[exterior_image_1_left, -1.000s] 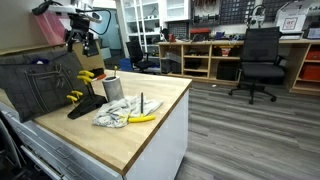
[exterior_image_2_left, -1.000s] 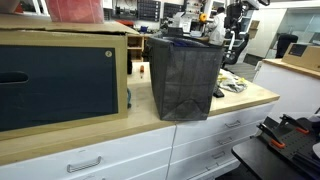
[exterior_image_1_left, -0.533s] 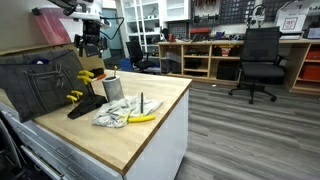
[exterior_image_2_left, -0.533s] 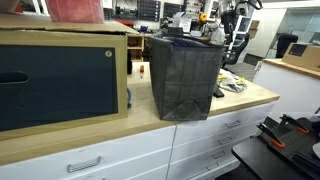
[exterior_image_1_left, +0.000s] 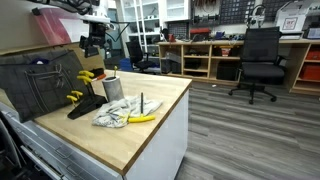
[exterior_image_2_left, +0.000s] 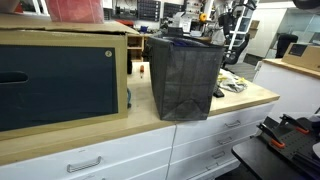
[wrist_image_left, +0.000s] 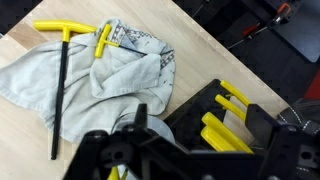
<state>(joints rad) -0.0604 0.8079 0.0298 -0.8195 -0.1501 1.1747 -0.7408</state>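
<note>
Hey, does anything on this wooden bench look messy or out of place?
The grey cloth lies crumpled on the bench, and a yellow T-handle key lies loose across it, while other yellow-handled tools sit in the black rack beside it. Nothing looks spilled or broken.

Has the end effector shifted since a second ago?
Yes. In an exterior view the end effector has moved rightward, from above the dark bin toward the metal can.

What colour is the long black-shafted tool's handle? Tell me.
Yellow handle; the wrist view shows it best.
</note>
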